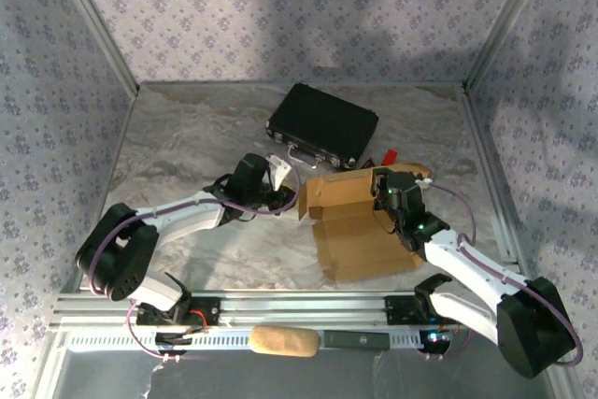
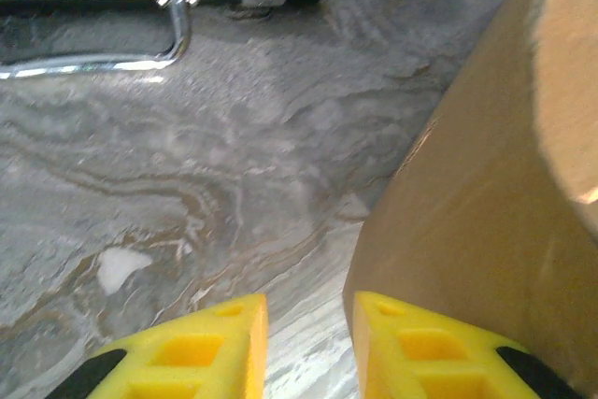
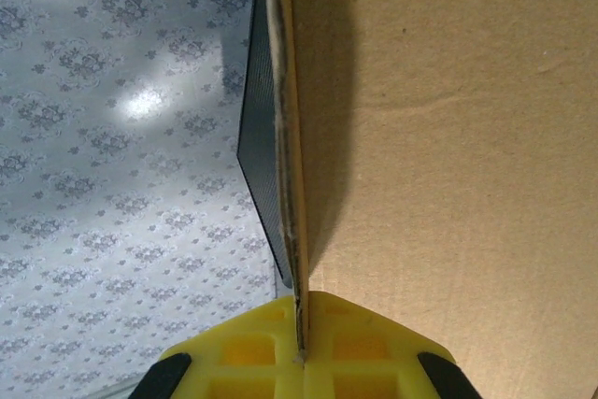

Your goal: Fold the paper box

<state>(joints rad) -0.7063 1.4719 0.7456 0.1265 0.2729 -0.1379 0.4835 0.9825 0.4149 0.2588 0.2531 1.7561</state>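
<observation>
The box (image 1: 360, 231) is seen on the table (image 1: 206, 137), right of centre and between the two arms, only partly folded. One large panel lies flat toward the near edge, while a panel at its far side is raised upright with a short flap turned at its left end.

The right gripper (image 1: 388, 195) is placed at the raised panel's right part. In the right wrist view, the right gripper (image 3: 301, 310) is seen pressed together on a thin cardboard edge, which runs straight up from between the yellow fingers (image 3: 374, 343). The broad tan face of the box (image 3: 439, 137) extends to the right of that edge.

The left gripper (image 1: 285, 195) is held low, just beside the left end of the box. In the left wrist view, the left gripper (image 2: 306, 310) is seen spread, with bare marble showing in the gap and nothing held between the fingers (image 2: 201, 348). The box (image 2: 486, 193) rises as a tan wall just beside the right-hand finger; whether it is touched cannot be told.

A black case (image 1: 322, 125) lies at the far side of the table, close behind the box. Its chrome handle (image 2: 93, 63) is seen in the left wrist view.
</observation>
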